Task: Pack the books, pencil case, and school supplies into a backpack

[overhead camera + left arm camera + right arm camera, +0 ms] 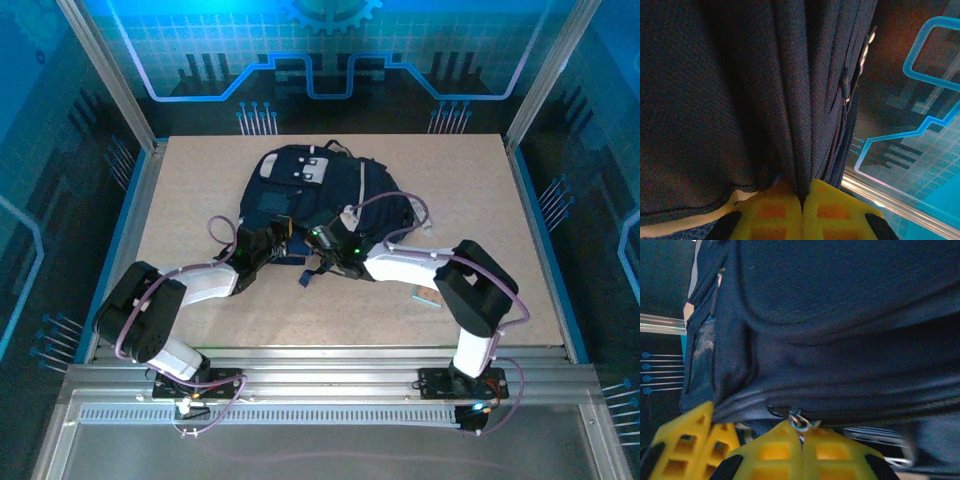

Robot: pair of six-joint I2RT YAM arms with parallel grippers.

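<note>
left gripper (801, 200) pinching backpack (715, 100) fabric, right gripper (801, 437) clamped on its zipper pull (798, 420)

Left end effector (802, 202) at bottom centre. Yellow grid-moulded plastic fingers (771, 216) pressed together, pinching gathered fold of dark navy woven-fabric backpack (715, 100). Backpack fabric rises from end effector in long vertical pleats, spreading above and left of it. Small dark zip pull (844, 82) on seam above-right of end effector. Pale cream strip (700, 215) just left of end effector, under backpack edge; unclear whether worktop. Silver metal rail (890, 200) just right of end effector. Glowing blue circuit-pattern wall panel (935, 125) beyond rail, upper right.
</note>
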